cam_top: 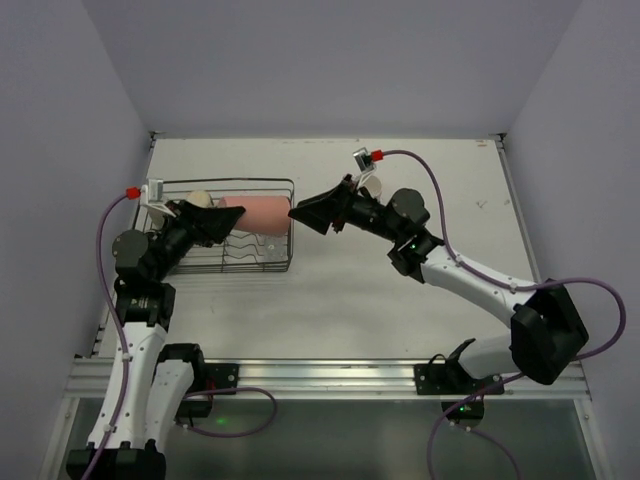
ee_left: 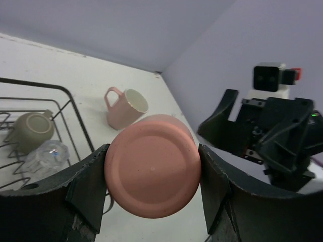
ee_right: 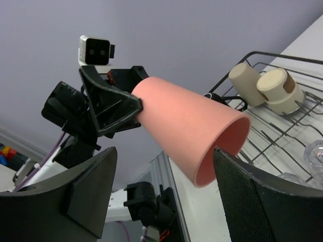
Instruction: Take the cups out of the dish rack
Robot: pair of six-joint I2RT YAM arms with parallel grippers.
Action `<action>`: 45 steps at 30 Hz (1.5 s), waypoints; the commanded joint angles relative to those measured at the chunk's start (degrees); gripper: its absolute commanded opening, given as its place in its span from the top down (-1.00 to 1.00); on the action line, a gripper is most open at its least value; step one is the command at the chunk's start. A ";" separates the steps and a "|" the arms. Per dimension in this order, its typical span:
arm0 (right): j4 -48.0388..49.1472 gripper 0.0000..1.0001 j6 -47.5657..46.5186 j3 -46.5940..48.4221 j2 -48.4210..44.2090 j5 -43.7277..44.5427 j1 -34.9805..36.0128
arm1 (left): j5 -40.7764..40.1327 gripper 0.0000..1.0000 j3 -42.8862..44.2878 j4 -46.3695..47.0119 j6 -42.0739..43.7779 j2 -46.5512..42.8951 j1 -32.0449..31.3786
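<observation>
The left arm reaches from the near edge of the table (cam_top: 350,300) over the dish rack (cam_top: 270,262), which sits by the table's left edge. The left gripper (cam_top: 233,216) is clamped on the base of the salmon tumbler (cam_top: 262,213), one finger on each side of the closed round end. The tumbler hangs level above the right end of the rack, clear of the wires. Its open mouth points right and reaches about as far as the rack's right rim.

The right gripper (cam_top: 297,215) faces that mouth from the right. Its jaws are spread wide, one on each side of the rim. There is a clear gap on one side, and whether the other finger touches the rim cannot be told. It has hold of nothing.

An olive mug (ee_left: 33,131) and a clear glass (ee_left: 46,154) lie among the prongs below. A beige cup (ee_right: 244,76) and a cream cup (ee_right: 278,91) rest at the rack's far side. A pink mug (ee_left: 123,108) stands upright on the table beyond the rack, toward the far edge.
</observation>
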 commanded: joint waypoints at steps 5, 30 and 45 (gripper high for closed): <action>7.69 -0.57 5.46 2.81 5.41 -1.70 0.90 | 9.16 0.64 -4.03 20.96 -10.07 1.08 -1.25; -54.58 1.00 -31.52 24.83 -2.68 24.57 -6.19 | -9.57 -1.00 6.96 -21.67 30.44 -3.83 -12.23; -77.91 1.00 -41.03 40.24 18.14 32.94 -29.77 | -12.11 -1.00 0.97 -22.37 34.14 -4.54 -21.11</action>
